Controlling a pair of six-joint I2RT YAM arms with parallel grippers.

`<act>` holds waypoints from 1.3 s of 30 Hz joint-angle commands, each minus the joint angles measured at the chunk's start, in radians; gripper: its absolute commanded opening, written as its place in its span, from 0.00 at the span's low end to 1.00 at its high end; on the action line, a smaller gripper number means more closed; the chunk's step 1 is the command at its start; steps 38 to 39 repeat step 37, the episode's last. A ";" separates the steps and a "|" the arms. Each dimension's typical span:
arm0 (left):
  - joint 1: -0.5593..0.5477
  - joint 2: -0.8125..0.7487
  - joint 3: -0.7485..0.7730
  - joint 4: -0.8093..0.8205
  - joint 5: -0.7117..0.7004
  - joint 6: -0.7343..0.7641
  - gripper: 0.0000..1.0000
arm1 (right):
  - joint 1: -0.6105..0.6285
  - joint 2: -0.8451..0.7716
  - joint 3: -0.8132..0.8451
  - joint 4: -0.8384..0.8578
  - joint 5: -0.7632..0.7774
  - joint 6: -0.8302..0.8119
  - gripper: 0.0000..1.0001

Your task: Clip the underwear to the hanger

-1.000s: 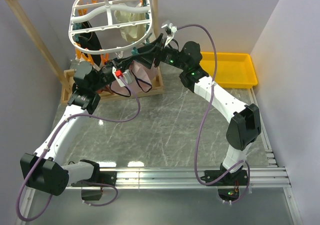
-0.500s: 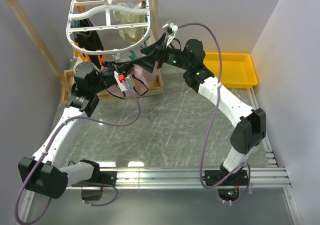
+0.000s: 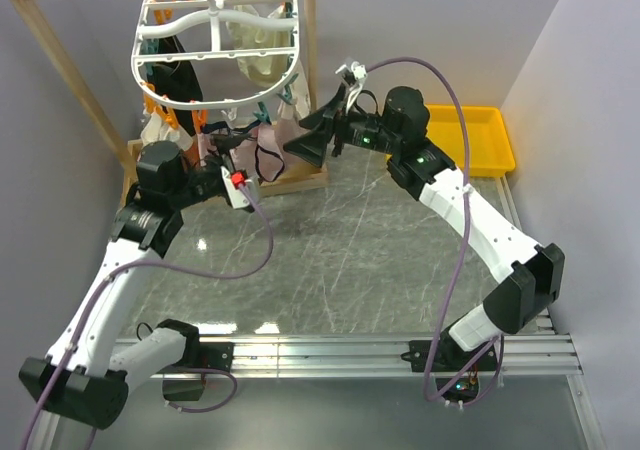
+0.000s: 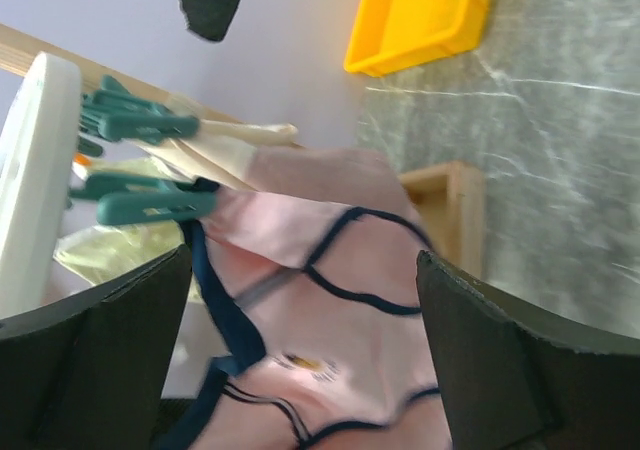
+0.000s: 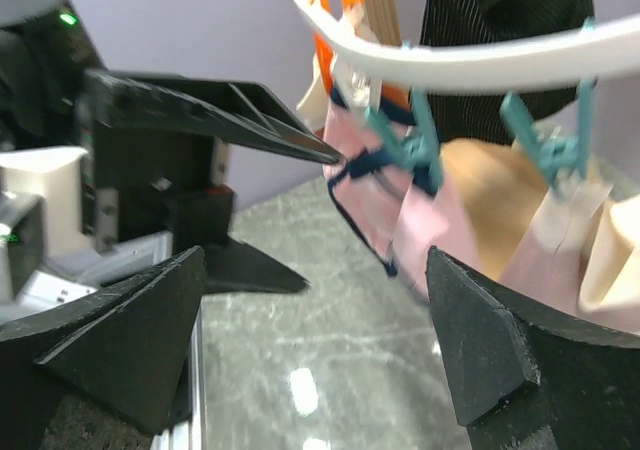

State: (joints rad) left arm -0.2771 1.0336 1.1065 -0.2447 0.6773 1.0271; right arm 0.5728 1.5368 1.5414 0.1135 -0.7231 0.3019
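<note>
Left end effector (image 4: 302, 258) spread near underwear (image 4: 352, 342), right end effector (image 5: 315, 255) spread, arms outstretched

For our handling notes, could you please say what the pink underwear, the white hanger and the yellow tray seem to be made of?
The underwear: soft matte fabric, judging by its folds and navy trim. The hanger: likely moulded plastic, with smooth white bars. The yellow tray: probably plastic, evenly coloured, slightly glossy.

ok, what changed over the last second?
The left tool opened, releasing the underwear, and pulled back toward its base; the right tool opened wider and retreated rightward. Underwear now hangs from a teal clothespin. The hanger and yellow tray stayed put.
</note>
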 commanded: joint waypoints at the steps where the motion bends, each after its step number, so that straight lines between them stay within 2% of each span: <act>1: 0.000 -0.087 -0.014 -0.143 0.005 -0.016 0.99 | -0.007 -0.088 -0.024 -0.081 0.008 -0.058 0.98; 4: -0.001 -0.153 -0.030 -0.221 -0.027 -0.097 0.99 | -0.007 -0.147 -0.062 -0.132 0.036 -0.105 0.98; 7: -0.001 -0.207 -0.027 -0.254 -0.106 -0.266 0.99 | -0.013 -0.213 -0.102 -0.191 0.076 -0.145 0.98; 8: -0.001 -0.223 -0.011 -0.263 -0.129 -0.373 0.99 | -0.017 -0.227 -0.118 -0.208 0.083 -0.150 0.99; 10: -0.001 -0.231 0.030 -0.332 -0.195 -0.473 0.99 | -0.039 -0.277 -0.136 -0.271 0.103 -0.171 0.99; 11: -0.001 -0.233 0.042 -0.362 -0.218 -0.574 0.99 | -0.048 -0.294 -0.144 -0.294 0.114 -0.175 0.99; 14: -0.001 -0.224 0.096 -0.462 -0.315 -0.761 0.99 | -0.105 -0.354 -0.150 -0.406 0.163 -0.198 0.99; 15: 0.001 -0.216 0.110 -0.529 -0.353 -0.788 0.99 | -0.119 -0.368 -0.149 -0.435 0.183 -0.201 0.99; 20: -0.001 -0.114 0.177 -0.665 -0.470 -0.961 0.99 | -0.197 -0.464 -0.176 -0.577 0.260 -0.208 0.99; 23: 0.001 -0.090 0.173 -0.665 -0.536 -1.021 0.99 | -0.234 -0.539 -0.246 -0.603 0.315 -0.221 1.00; 26: 0.004 -0.110 0.121 -0.627 -0.556 -1.021 0.99 | -0.281 -0.630 -0.346 -0.598 0.349 -0.218 1.00; 33: 0.004 -0.152 0.044 -0.570 -0.604 -1.019 1.00 | -0.379 -0.812 -0.552 -0.586 0.315 -0.159 1.00; 34: 0.004 -0.159 0.039 -0.564 -0.616 -1.056 0.99 | -0.392 -0.828 -0.564 -0.586 0.314 -0.156 1.00; 39: 0.004 -0.178 0.053 -0.553 -0.639 -1.055 0.99 | -0.401 -0.871 -0.589 -0.587 0.313 -0.155 1.00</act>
